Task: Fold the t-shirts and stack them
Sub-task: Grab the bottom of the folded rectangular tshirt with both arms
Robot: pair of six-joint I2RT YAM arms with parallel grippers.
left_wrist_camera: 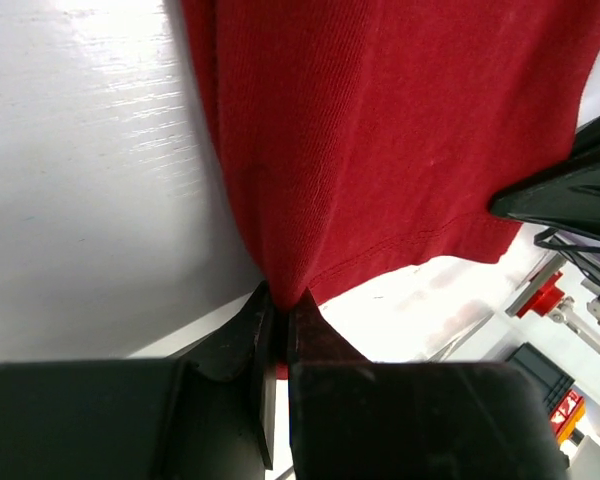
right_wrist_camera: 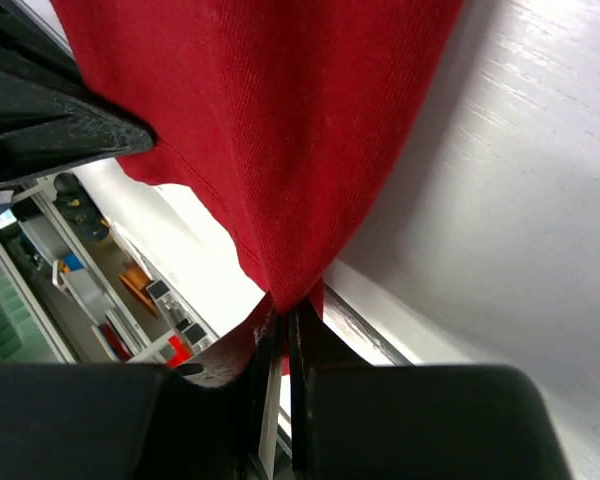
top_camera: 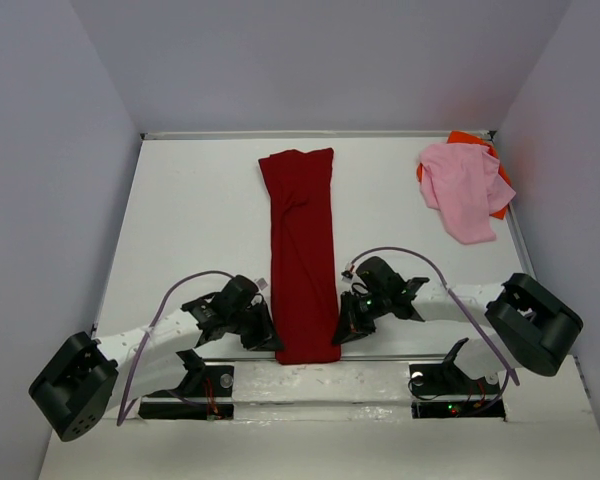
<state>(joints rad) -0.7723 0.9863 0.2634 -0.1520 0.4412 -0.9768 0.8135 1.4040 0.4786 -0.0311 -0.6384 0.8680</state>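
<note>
A white table (top_camera: 180, 220) sits between pale lavender walls (top_camera: 40, 150). A dark red shirt (top_camera: 302, 250), folded into a long narrow strip, lies down the middle from 12 to 6 o'clock. The left gripper (top_camera: 270, 338) is clamped on its near corner at 7 o'clock, the right gripper (top_camera: 342, 330) on its near corner at 5 o'clock. At 2 o'clock, a crumpled pink shirt (top_camera: 460, 190) lies on an orange shirt (top_camera: 501, 195).

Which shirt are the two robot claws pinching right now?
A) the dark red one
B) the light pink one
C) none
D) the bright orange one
A: the left gripper and right gripper are each shut on the near hem of the dark red t-shirt; the pink t-shirt and orange t-shirt lie apart at far right.
</note>
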